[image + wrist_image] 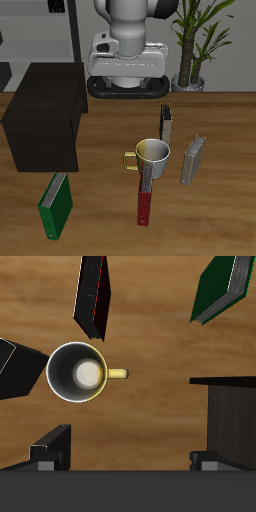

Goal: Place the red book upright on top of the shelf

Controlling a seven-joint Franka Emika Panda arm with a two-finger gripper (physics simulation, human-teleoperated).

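Below the gripper [128, 461], seen from the wrist camera: wooden table [160, 346], fingers [52, 448] spread wide apart, nothing between them. Released, holding nothing.

Mug [80, 373] sits ahead of the gripper, well over toward one finger. White inside, yellow handle pointing toward the shelf side.

Red book [93, 296] lies past the mug, away from the gripper, nearer the table's front edge. Dark cover, red spine edge visible, standing upright. In the exterior view the red book [145, 200] is just in front of the mug [152, 153], touching or nearly touching; cannot tell which.

Green book [224, 288] also lies forward of the gripper, well apart from the red one, standing upright.

Shelf [232, 416], matte black, sits off to the side of the gripper by the other finger. Exterior view shows the shelf [45, 115] with a flat top, nothing resting on it.

Grey book [193, 160] stands upright beside the mug, on the side away from the shelf.
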